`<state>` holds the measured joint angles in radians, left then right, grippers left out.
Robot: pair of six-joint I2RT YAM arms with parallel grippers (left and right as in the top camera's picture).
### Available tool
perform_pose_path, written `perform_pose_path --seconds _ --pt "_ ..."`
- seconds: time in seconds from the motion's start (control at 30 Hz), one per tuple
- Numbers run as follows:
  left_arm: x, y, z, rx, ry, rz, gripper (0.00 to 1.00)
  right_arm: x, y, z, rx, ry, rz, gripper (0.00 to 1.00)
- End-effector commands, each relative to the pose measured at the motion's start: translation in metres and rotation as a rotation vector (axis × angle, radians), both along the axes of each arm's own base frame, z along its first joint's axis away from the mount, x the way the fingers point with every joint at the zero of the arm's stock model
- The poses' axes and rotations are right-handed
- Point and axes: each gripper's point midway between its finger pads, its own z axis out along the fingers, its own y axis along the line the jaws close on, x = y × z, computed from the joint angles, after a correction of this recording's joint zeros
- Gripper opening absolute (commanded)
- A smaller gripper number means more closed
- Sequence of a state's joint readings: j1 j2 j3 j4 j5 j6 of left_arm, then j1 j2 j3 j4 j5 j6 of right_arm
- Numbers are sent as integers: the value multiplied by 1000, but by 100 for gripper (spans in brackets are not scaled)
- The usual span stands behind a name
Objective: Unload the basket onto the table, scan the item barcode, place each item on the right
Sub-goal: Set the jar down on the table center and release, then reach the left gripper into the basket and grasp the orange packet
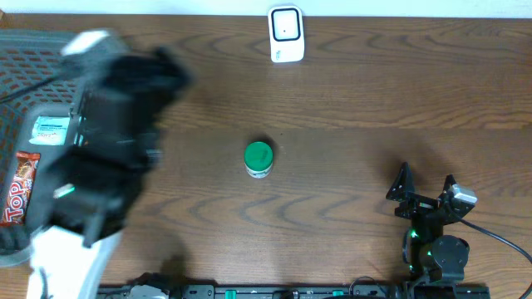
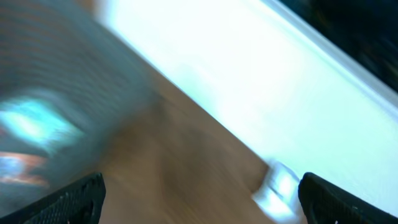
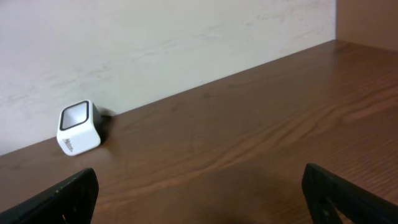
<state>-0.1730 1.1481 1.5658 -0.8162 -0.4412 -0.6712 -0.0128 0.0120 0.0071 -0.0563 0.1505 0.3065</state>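
Jar [image 1: 258, 158] stands well apart from both jaws; each gapes open, empty.

I counted one white scanner [image 1: 285, 33] on the one wooden table [image 1: 357, 100]. On the robot's side of the scanner stood one green-lidded container [image 1: 258, 158]. Well to the left of the scanner sat one grey mesh basket [image 1: 25, 58]. In it I could make out two items: one red snack bar [image 1: 21, 191] and one packet with a blue-and-white label [image 1: 51, 129]. Blur hid whether it held more. Two arms worked the table, so two grippers, the left gripper [image 2: 202, 205] and the right gripper [image 1: 426, 189], each with two fingers.
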Motion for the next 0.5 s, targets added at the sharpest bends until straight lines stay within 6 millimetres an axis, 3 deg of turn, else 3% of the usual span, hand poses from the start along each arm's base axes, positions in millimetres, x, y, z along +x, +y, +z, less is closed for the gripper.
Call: perform_pose_path --seconds 0.0,0.13,0.2,0.33,0.47 --pt "-3 51 -19 31 107 8 100 0 0 0 3 -1 -1 99" --pt "-19 129 -56 -93 216 147 99 0 0 0 3 -1 -1 99" --pt "-25 157 -75 -156 261 187 99 0 0 0 3 -1 -1 99" --pt "-26 200 -115 -218 359 234 99 0 0 0 3 -1 -1 99" --pt "-5 219 -163 -154 515 122 99 0 0 0 3 -1 -1 99"
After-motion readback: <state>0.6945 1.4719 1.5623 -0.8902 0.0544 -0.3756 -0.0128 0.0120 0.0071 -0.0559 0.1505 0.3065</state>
